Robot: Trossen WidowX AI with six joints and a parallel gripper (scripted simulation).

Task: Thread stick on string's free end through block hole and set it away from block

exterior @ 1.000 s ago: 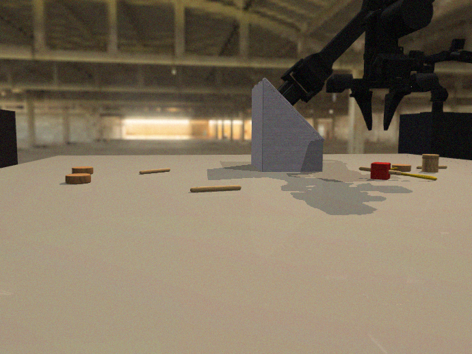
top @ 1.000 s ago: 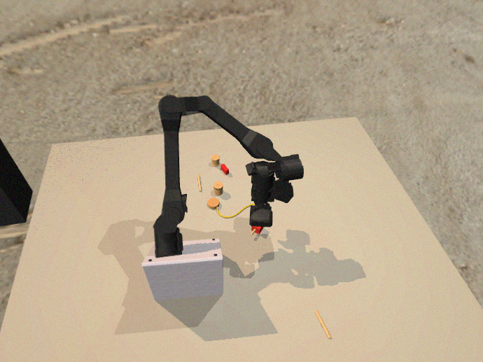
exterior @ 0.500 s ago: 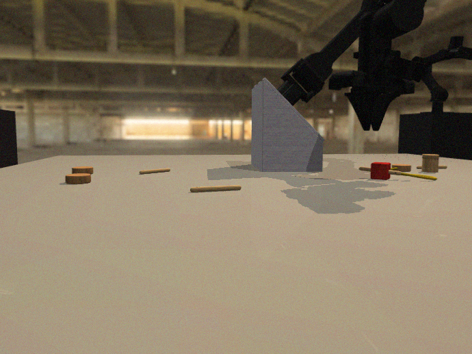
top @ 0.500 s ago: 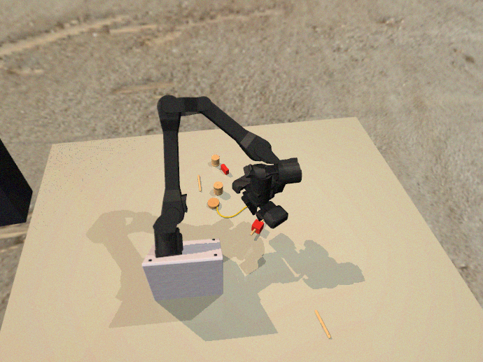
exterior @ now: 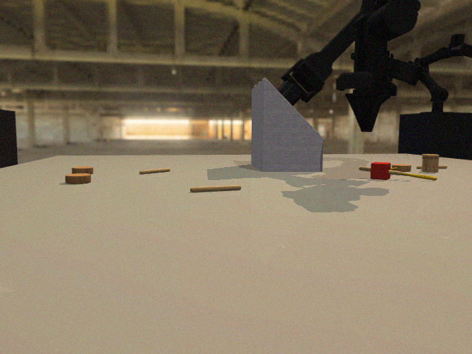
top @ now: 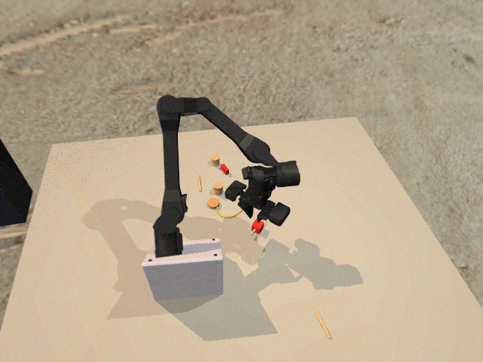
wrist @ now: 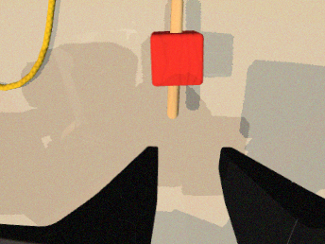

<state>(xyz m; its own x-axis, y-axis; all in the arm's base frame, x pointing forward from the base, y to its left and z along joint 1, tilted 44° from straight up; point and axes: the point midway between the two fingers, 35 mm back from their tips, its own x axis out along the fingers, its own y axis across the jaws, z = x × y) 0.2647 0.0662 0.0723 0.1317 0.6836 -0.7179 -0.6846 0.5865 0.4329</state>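
Observation:
The red block (top: 257, 226) (exterior: 379, 170) (wrist: 177, 59) rests on the table. The thin wooden stick (top: 253, 232) (exterior: 364, 168) (wrist: 173, 101) runs through its hole and sticks out at both sides, its free end toward the fingers in the wrist view. The yellow string (top: 229, 217) (exterior: 421, 177) (wrist: 47, 40) joins the stick's other end, outside the block, and curves to the round wooden button (top: 213, 203) (exterior: 403, 168). My gripper (top: 254, 218) (exterior: 366, 131) (wrist: 189, 157) hangs above the table, pointing down, partly open and empty. In the wrist view the stick's free end lies just beyond the fingertips.
A wooden cylinder (top: 218, 188) (exterior: 429, 163) stands behind the button. Farther back are another cylinder (top: 215, 160), a small red piece (top: 225, 169) and a loose stick (top: 199, 183). Another loose stick (top: 322, 323) lies at the front right. The arm's pale base (top: 183, 279) (exterior: 291, 133) stands nearby.

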